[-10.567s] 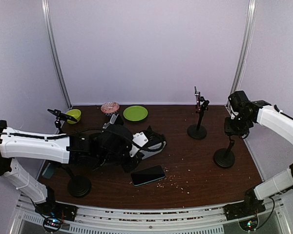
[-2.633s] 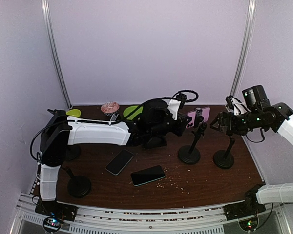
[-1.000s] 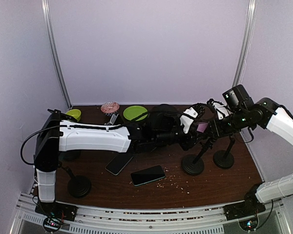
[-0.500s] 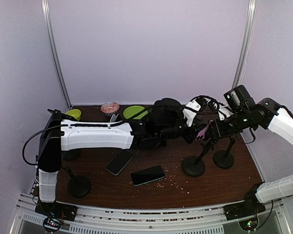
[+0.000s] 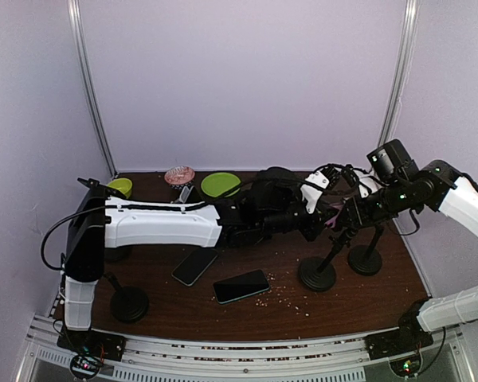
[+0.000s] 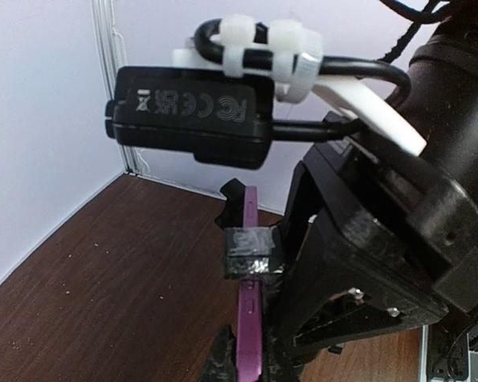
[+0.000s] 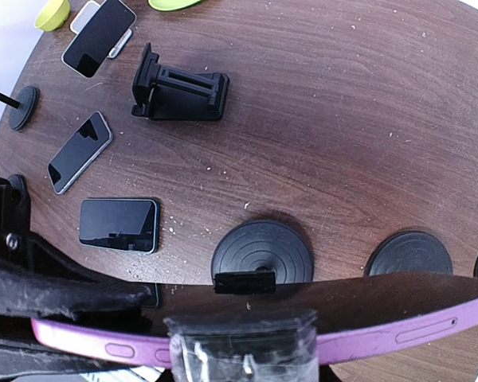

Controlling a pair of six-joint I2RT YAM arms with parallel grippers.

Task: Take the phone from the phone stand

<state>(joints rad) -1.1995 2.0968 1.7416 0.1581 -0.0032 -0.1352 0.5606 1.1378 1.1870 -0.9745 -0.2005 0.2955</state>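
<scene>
The purple phone (image 6: pixel 251 318) stands on edge in the clamp of the phone stand (image 5: pixel 317 274), whose round base (image 7: pixel 263 253) rests on the brown table. My left gripper (image 6: pixel 249 362) reaches in from the left and is shut on the phone, one rough black finger on each face. In the right wrist view the phone (image 7: pixel 398 334) runs across the bottom, with the stand's taped clamp jaw (image 7: pixel 243 346) over its edge. My right gripper (image 5: pixel 346 213) is closed on that clamp at the stand's top. Its fingertips are hidden.
Two dark phones (image 5: pixel 195 264) (image 5: pixel 241 286) lie flat on the table in front of the left arm. A second stand base (image 5: pixel 365 260) sits just right of the phone stand. A black folding stand (image 7: pixel 179 94), green plate (image 5: pixel 221 185) and bowls (image 5: pixel 179 174) stand further back.
My left gripper has closed its fingers onto the phone over the last second. The stand's top and base have shifted slightly to the right. The right gripper's hold looks the same.
</scene>
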